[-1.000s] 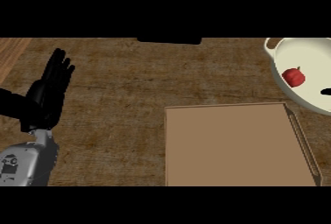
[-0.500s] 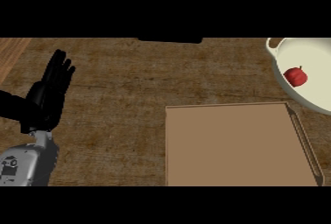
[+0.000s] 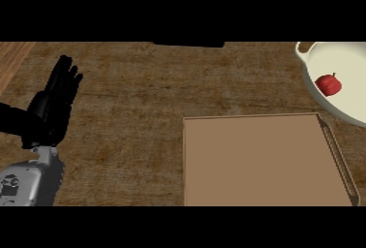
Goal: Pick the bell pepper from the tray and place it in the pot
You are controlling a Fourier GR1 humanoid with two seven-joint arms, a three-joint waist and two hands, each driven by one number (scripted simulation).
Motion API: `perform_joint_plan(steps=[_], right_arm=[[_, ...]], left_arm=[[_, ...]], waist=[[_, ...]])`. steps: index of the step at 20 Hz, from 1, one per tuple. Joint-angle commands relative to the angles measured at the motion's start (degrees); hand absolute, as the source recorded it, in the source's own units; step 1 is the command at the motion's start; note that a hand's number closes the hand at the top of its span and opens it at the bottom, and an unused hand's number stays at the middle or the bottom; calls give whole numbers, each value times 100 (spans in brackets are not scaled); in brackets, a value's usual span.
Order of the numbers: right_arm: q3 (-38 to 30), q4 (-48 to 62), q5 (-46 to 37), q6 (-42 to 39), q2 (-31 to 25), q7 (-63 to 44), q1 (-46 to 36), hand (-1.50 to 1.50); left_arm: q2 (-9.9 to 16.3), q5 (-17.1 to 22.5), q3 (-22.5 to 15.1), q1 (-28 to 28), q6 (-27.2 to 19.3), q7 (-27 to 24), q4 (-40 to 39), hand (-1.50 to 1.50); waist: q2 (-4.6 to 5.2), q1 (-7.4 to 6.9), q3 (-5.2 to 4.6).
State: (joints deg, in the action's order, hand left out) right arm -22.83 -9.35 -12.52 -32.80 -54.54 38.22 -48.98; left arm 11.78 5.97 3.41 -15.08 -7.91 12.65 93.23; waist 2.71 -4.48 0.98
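Nothing moved: bell pepper (image 3: 329, 85) in pot (image 3: 342, 105), left hand (image 3: 50, 109) resting.

I see a dark brown, rough-grained counter (image 3: 143, 111) filling the view. A lighter wooden strip (image 3: 13, 60) shows at upper left. Light looks even, shadows faint.

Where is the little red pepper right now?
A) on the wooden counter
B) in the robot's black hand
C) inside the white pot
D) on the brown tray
C, the red bell pepper lies inside the white pot at the upper right, while the tray holds nothing and the left hand rests open at the left.
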Motion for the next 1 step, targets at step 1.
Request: perform_joint_plan(steps=[1], right_arm=[[-19,-22,61,-990,-139,607,179,-150]], left_arm=[[-18,-17,8,130,21,-144,-58,0]], waist=[[9,18,0]])
